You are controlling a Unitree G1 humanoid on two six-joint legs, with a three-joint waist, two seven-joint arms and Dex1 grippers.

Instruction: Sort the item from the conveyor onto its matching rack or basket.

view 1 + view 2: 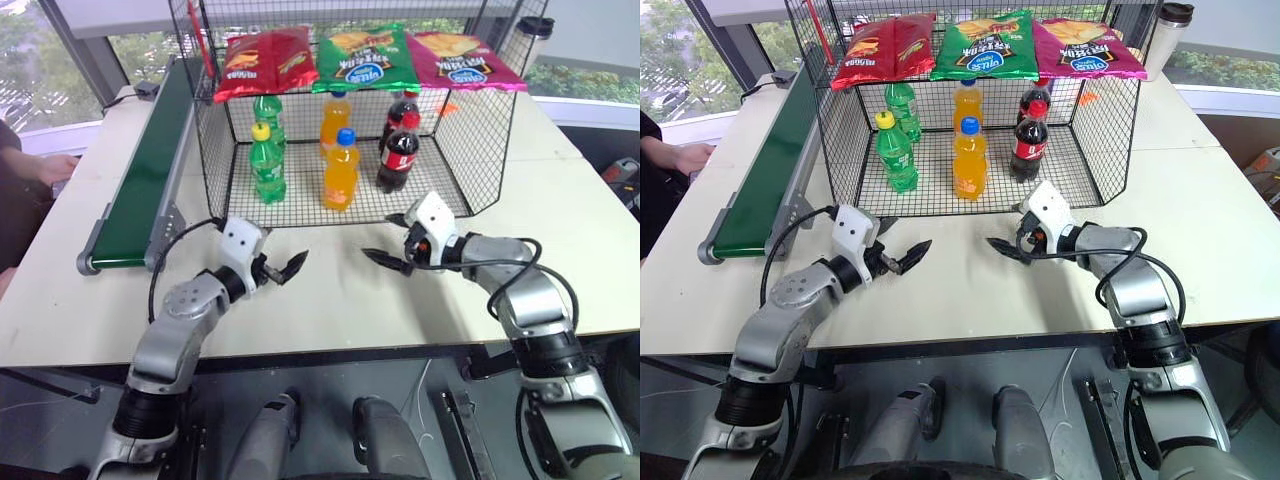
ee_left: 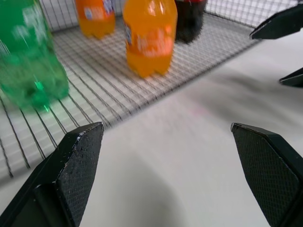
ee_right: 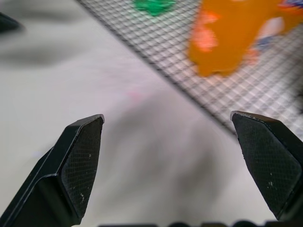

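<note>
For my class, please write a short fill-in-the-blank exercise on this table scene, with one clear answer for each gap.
1. The front orange soda bottle has a ____ cap.
2. On the black wire cage lie ____ snack bags.
3. The dark green conveyor stands on the cage's ____ side.
4. Both the left gripper and the right gripper have ____ jaws.

Missing words: blue; three; left; open

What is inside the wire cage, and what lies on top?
Inside the wire cage: two green bottles, two orange bottles, two cola bottles. On top: three chip bags, partly covering the rear bottles' caps.
</note>
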